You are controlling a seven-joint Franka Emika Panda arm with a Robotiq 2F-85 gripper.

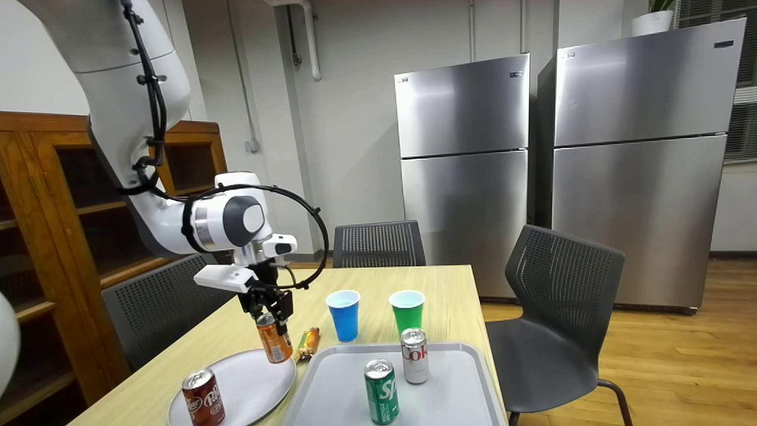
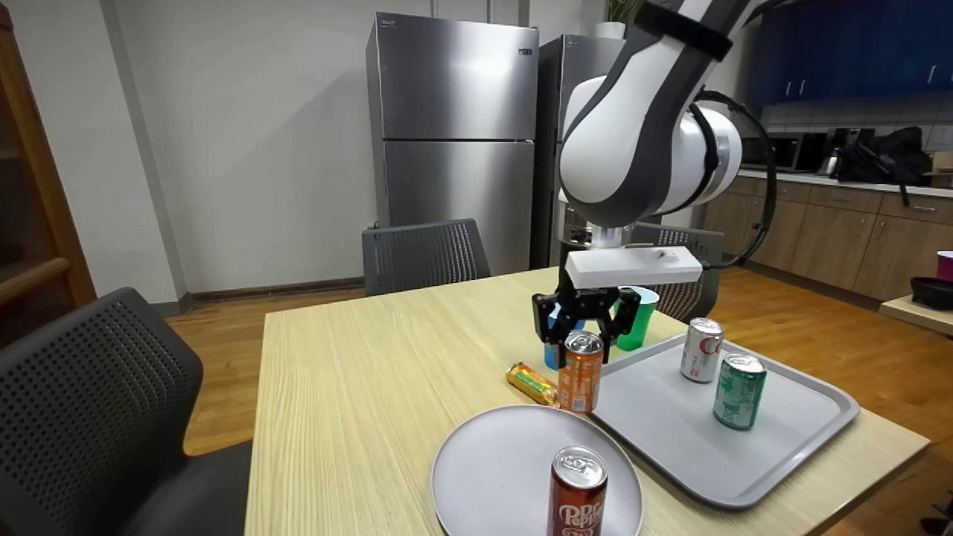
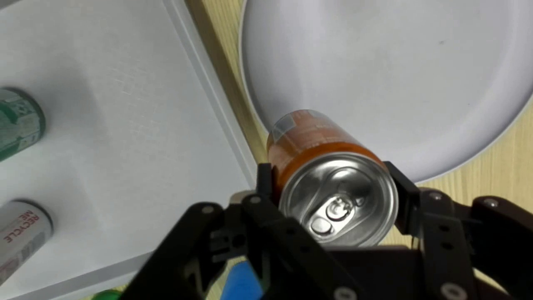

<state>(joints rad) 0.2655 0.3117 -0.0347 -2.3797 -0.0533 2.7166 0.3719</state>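
Beige table (image 2: 350, 372) before silver refrigerators (image 2: 458, 193).

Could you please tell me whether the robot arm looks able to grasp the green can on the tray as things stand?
Probably not right now: the gripper is closed around the orange can, leaving no free jaws, although nothing appears to cover the green can on the tray.

In an exterior view, beyond the end effector (image 2: 584, 359): two steel refrigerators (image 2: 458, 186), pale wall (image 2: 253, 149), dark chairs (image 2: 426, 257). Right of it: blue upper cabinets (image 2: 856, 59), plank floor (image 2: 789, 320). Far left: wooden cabinet (image 2: 46, 193).
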